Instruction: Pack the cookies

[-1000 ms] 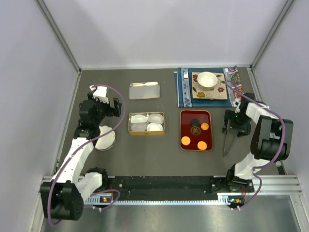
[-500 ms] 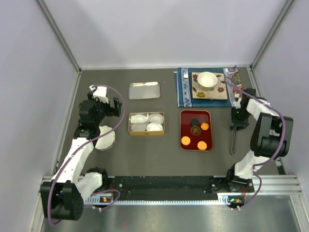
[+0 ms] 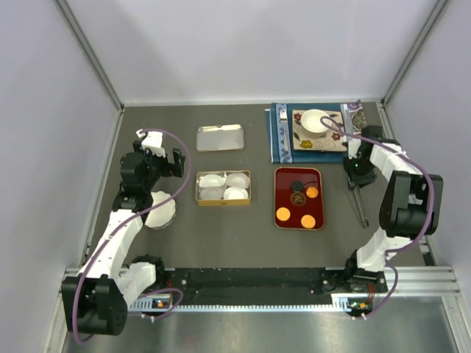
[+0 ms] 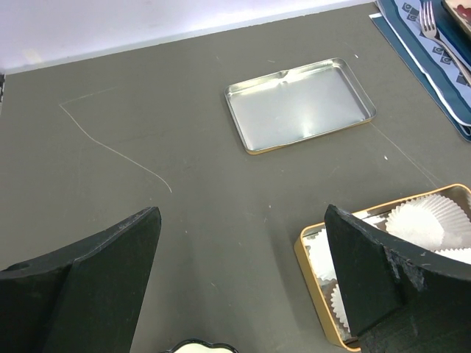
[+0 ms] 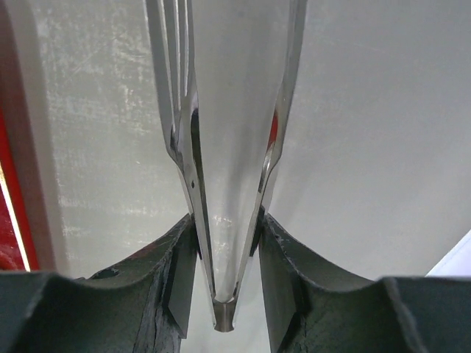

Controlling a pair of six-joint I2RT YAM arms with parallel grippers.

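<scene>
Three cookies (image 3: 283,214) are bright orange and two are dark, on a glossy red tray (image 3: 285,193) over the dark grey table (image 3: 184,235). White paper cups (image 3: 224,187) fill a gold-rimmed tin (image 3: 223,204), its lid (image 3: 220,137) plain silver like the tongs (image 5: 184,132). A white bowl (image 3: 315,121) rests on a cream floral tile (image 3: 335,141) and blue patterned mat (image 3: 280,143).

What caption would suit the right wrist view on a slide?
Right gripper clamped on metal tongs, red tray edge at left.
</scene>
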